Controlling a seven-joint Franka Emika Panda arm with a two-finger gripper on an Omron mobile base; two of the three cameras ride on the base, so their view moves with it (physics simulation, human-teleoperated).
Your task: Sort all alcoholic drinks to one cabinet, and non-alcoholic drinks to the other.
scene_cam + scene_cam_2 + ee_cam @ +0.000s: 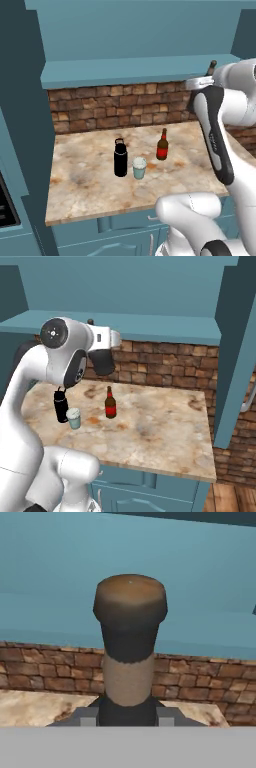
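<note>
My gripper (127, 714) is shut on the thin neck of the dark round-bellied bottle (130, 637), which stands upright in front of the open teal cabinet (125, 72). The bottle's corked top (212, 65) pokes up behind the arm, level with the cabinet's floor board (165, 331). Down on the marble counter (85, 185) stand the black flask (120, 159), the pale cup (139, 168) right beside it, and the red-brown beer bottle (162, 145) a little further right. From the right base view the same flask (61, 406), cup (74, 418) and beer bottle (110, 403) show.
A brick wall (110, 110) backs the counter below the cabinet. An open cabinet door (235, 356) hangs at the right and a tall teal panel (20, 125) at the left. Teal base units (150, 491) sit under the counter.
</note>
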